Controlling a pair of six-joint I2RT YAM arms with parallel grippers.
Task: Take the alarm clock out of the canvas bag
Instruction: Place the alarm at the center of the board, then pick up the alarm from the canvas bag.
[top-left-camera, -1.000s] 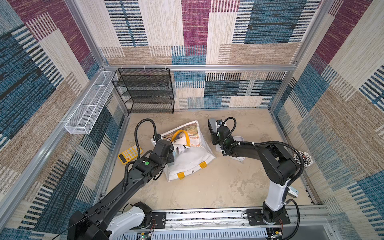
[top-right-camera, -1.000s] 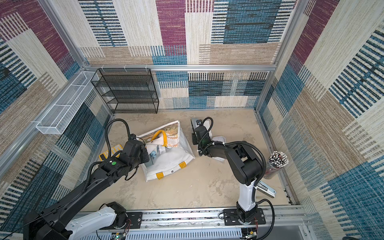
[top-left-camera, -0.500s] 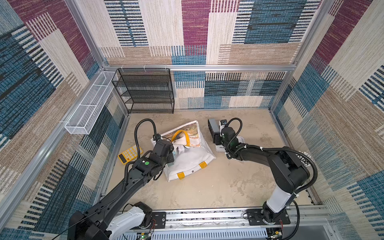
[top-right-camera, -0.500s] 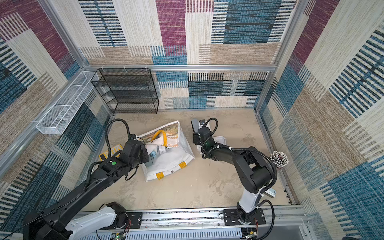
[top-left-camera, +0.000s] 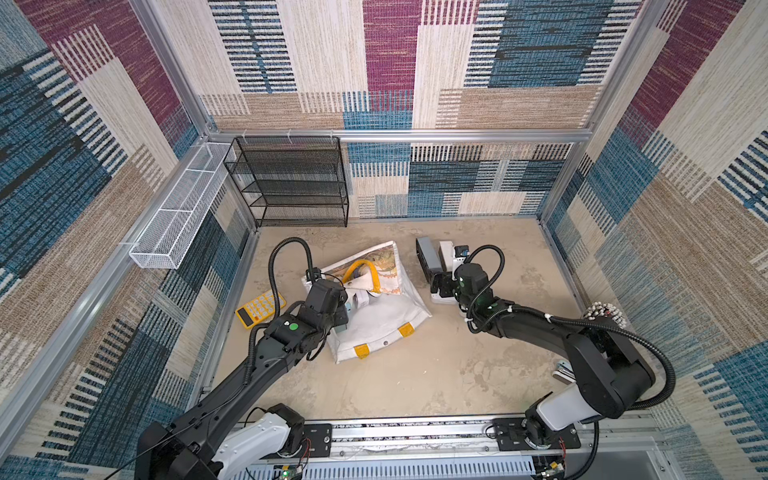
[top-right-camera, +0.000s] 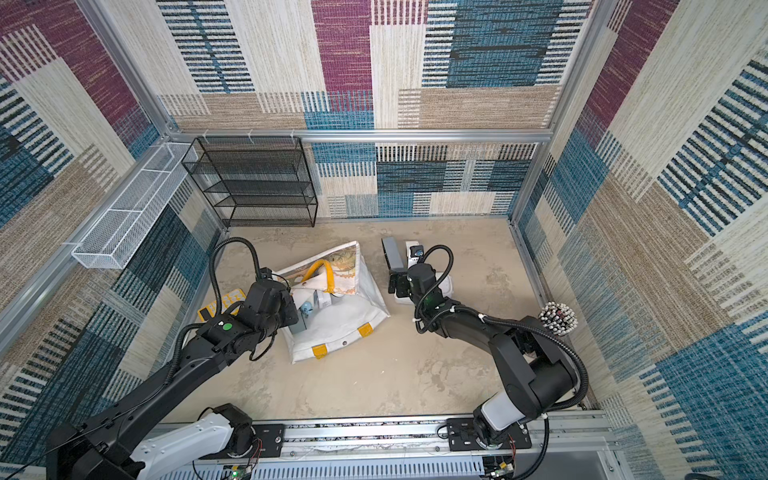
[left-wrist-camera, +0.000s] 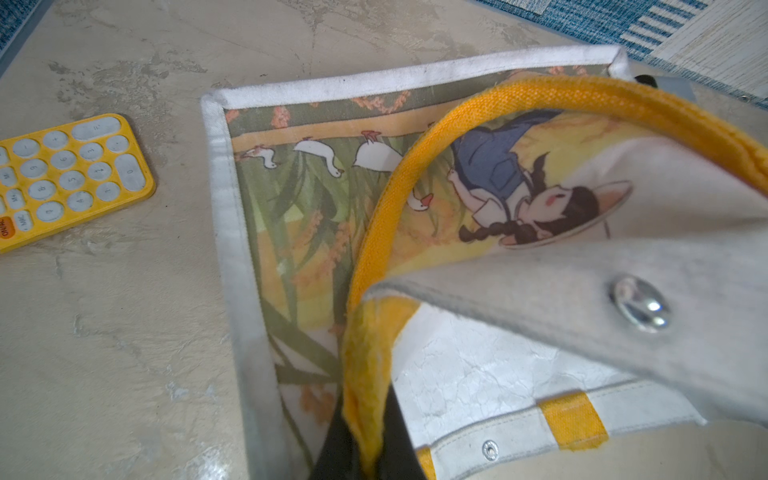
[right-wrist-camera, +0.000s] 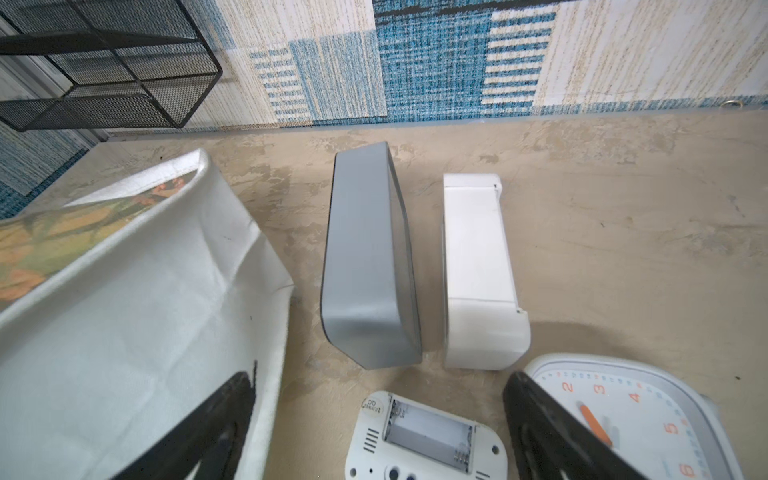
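Note:
The white canvas bag (top-left-camera: 382, 320) (top-right-camera: 340, 324) lies on its side mid-table, its printed picture (left-wrist-camera: 299, 199) facing up. My left gripper (left-wrist-camera: 368, 440) (top-left-camera: 338, 305) is shut on the bag's yellow handle (left-wrist-camera: 370, 365), holding the mouth open. Something white and pale blue (top-right-camera: 309, 305) shows in the mouth; I cannot tell what it is. To the bag's right, my right gripper (right-wrist-camera: 380, 380) (top-left-camera: 440, 286) stands open over a small white alarm clock (right-wrist-camera: 428, 440). The clock lies face down on the table with its empty battery bay showing. Neither finger touches it.
A grey clock (right-wrist-camera: 365, 266) (top-left-camera: 428, 255) and a white one (right-wrist-camera: 478, 270) stand side by side just beyond the right gripper. A white analogue clock (right-wrist-camera: 631, 407) lies beside it. Yellow calculator (top-left-camera: 260, 309) left of the bag. Black mesh rack (top-left-camera: 291, 183) at the back wall.
My right gripper's jaws have spread much wider and its wrist has shifted slightly to the right. The left arm and the bag have not moved.

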